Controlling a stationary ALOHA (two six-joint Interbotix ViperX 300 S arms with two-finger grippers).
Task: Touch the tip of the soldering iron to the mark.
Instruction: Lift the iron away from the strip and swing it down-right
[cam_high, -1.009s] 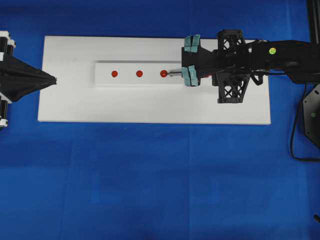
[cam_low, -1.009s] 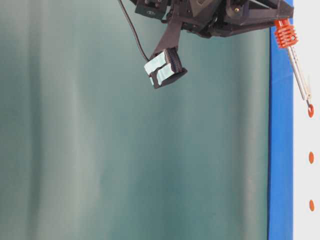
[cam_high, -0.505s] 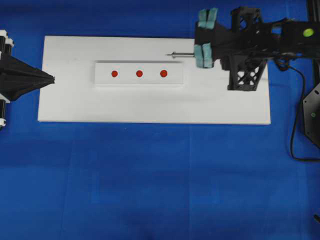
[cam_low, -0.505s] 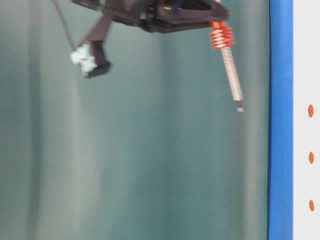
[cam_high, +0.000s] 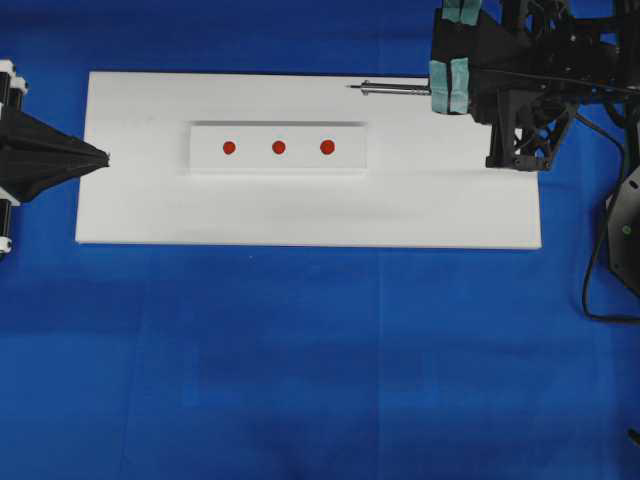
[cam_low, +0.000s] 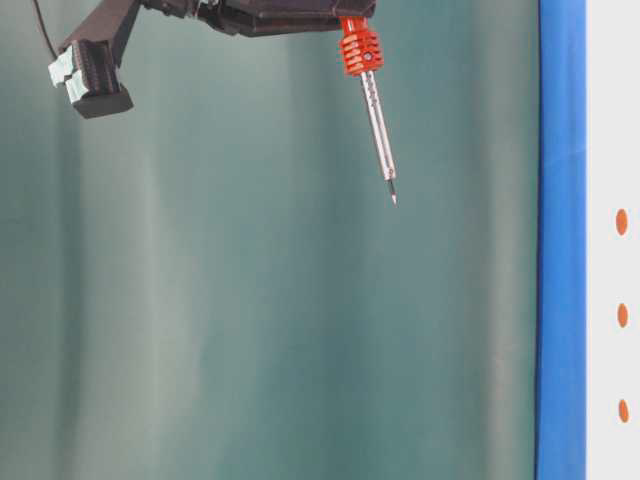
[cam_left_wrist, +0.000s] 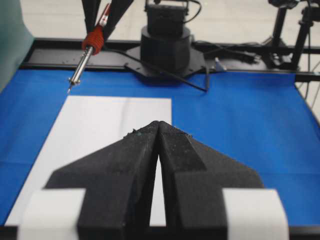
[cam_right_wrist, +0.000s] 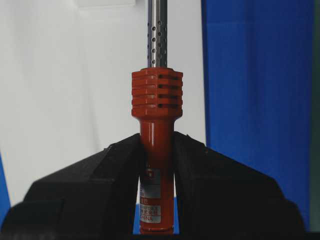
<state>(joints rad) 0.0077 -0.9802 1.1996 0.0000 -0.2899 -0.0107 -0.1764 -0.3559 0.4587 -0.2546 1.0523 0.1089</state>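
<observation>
The right gripper (cam_right_wrist: 156, 165) is clamping its two black jaws tight on the red-orange handle of the soldering iron (cam_right_wrist: 156, 125), whose ribbed collar and perforated silver shaft are pointing straight up the right wrist frame. In the table-level view the iron (cam_low: 368, 90) is hanging in the air near the top of the frame, its dark tip (cam_low: 392, 194) well clear of the white surface at the right edge. In the overhead view the tip (cam_high: 352, 88) is sitting over the upper edge of the white board (cam_high: 300, 215), well apart from the mark (cam_high: 279, 147), the rightmost red dot on the raised white strip (cam_high: 205, 160) left of center. At the left edge of the overhead frame the left gripper (cam_high: 104, 157) is resting with its jaws pressed together on nothing, pointing at the board's left side.
</observation>
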